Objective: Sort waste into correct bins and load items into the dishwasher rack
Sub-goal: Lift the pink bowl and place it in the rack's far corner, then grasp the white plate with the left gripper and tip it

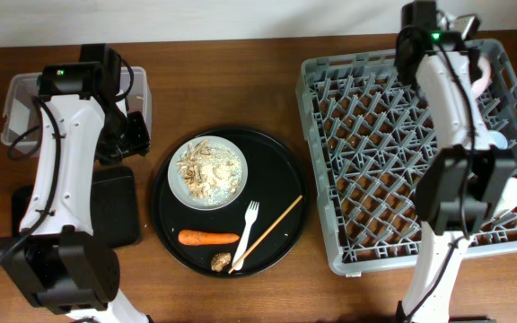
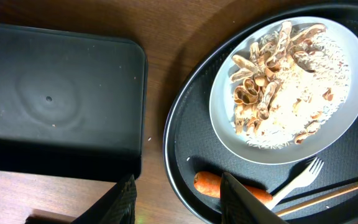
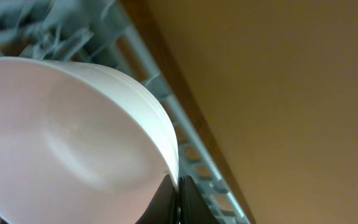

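The grey-white plate (image 1: 207, 172) with beige food scraps (image 2: 272, 81) sits on the round black tray. A carrot (image 1: 209, 238), a brown lump (image 1: 220, 261), a white fork (image 1: 249, 222) and chopsticks (image 1: 272, 229) lie beside it. My left gripper (image 2: 179, 205) is open and holds nothing. It hangs above the wood between the flat black bin (image 2: 55, 99) and the carrot (image 2: 207, 182). My right gripper (image 3: 178, 190) is shut on the rim of the pale pink bowl (image 3: 73, 143), held over the far right corner of the dishwasher rack (image 1: 366, 152).
The clear tub (image 1: 21, 99) stands at the far left, partly under my left arm. The round black tray (image 1: 164, 211) fills the table's middle. A white cup (image 1: 514, 193) and a small blue cup (image 1: 501, 141) sit in the rack's right side, beside my right arm.
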Robot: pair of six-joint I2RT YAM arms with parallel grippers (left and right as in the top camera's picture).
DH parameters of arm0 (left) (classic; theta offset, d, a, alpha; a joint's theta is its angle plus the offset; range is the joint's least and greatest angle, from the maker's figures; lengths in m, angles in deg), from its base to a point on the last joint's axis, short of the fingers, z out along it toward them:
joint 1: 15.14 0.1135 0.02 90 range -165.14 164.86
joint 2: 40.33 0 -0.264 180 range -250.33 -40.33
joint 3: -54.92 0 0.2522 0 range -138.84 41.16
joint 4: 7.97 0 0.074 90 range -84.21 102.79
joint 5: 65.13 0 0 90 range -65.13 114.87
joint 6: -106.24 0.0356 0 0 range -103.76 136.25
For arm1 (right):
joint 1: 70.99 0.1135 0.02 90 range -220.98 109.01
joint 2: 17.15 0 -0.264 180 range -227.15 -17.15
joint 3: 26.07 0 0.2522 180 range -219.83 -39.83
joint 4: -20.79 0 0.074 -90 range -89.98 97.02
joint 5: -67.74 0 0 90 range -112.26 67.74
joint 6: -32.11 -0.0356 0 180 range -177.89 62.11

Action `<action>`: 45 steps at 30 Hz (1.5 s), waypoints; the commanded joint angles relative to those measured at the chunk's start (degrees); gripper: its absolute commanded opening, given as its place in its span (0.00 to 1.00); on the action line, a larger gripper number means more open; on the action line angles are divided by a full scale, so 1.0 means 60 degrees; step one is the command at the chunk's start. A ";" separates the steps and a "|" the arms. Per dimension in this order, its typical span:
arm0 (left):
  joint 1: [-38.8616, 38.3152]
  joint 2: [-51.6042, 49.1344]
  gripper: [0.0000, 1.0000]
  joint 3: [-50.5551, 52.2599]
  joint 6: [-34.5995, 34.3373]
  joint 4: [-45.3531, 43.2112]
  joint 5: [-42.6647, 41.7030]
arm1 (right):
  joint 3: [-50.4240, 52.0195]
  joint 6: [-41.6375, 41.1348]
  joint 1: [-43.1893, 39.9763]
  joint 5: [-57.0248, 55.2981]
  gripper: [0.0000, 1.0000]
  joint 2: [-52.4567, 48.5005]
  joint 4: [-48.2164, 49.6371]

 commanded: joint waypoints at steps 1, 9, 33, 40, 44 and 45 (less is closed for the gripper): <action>-0.0025 0.0288 0.43 -0.0018 -0.0091 -0.0051 -0.0124 | -0.0011 -0.0918 0.0346 -0.0277 0.04 -0.0179 -0.0441; -0.0025 0.0288 0.43 -0.0018 -0.0091 -0.0178 -0.0393 | -0.0011 -0.1056 0.1104 0.1829 0.12 -0.0179 -0.1293; -0.0029 0.0288 0.44 -0.0018 -0.0087 -0.0189 -0.0401 | -0.0022 0.0007 -0.0226 1.0728 0.99 0.3978 -0.4160; -0.0914 0.0288 0.44 0.0018 -0.0087 -0.0608 -0.0896 | 0.0091 0.0535 -0.0368 1.1293 0.98 0.4007 -0.6069; -0.2091 0.0270 0.44 0.0379 -0.0091 -0.1075 -0.0882 | 0.0095 0.0539 -0.0357 1.1511 0.98 0.4025 -0.6069; -0.2528 0.0270 0.49 0.0645 -0.0087 -0.1282 -0.0841 | 0.0117 0.0535 -0.0357 1.1515 0.98 0.4025 -0.6069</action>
